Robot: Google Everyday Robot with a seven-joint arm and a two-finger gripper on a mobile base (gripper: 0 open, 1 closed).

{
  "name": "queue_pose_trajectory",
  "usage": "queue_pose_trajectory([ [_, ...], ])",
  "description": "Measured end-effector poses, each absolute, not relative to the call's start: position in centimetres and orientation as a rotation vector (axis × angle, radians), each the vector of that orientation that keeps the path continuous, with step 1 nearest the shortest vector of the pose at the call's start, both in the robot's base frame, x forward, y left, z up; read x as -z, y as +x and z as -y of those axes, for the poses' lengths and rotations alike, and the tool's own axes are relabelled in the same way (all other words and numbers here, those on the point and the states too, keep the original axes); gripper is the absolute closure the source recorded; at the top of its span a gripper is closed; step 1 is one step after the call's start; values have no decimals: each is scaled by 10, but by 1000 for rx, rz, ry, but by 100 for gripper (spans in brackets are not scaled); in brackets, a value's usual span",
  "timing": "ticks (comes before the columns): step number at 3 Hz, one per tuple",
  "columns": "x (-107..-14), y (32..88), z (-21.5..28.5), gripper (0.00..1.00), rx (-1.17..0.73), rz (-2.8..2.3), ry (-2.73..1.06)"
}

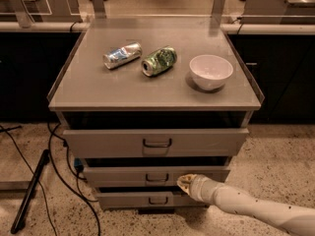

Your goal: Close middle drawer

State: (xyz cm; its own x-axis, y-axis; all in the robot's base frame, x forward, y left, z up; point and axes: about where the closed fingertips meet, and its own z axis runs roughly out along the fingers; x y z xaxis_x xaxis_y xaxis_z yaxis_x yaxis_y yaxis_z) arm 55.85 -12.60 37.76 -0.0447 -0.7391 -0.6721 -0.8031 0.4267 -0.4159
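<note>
The grey metal cabinet (pixel 155 90) has three drawers. The middle drawer (pixel 118 176) is a low front panel with a small dark loop handle (pixel 157 178). It sits a little behind the top drawer's front, with a thin dark gap above it. My gripper (pixel 183 182) is at the end of a white arm coming in from the lower right. Its tip rests against the middle drawer's front, just right of the handle.
The top drawer (pixel 155 141) sticks out slightly; the bottom drawer (pixel 147 199) shows below. On the cabinet top lie a silver can (pixel 122 55), a green can (pixel 159 61) and a white bowl (pixel 211 71). Black cables (pixel 59 181) and a dark pole (pixel 29 193) lie on the floor at left.
</note>
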Motion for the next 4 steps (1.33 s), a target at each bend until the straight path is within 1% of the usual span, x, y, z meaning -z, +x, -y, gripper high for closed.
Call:
queue_pose_trajectory([
  [1,-378,557,126,100,-93,-1795,-1329],
  [2,-381,535,125,100,-179,-1824,-1371],
  [3,-392,495,129,100,-303,-1862,-1393],
  [4,-386,469,127,85,-392,-1888,-1447],
])
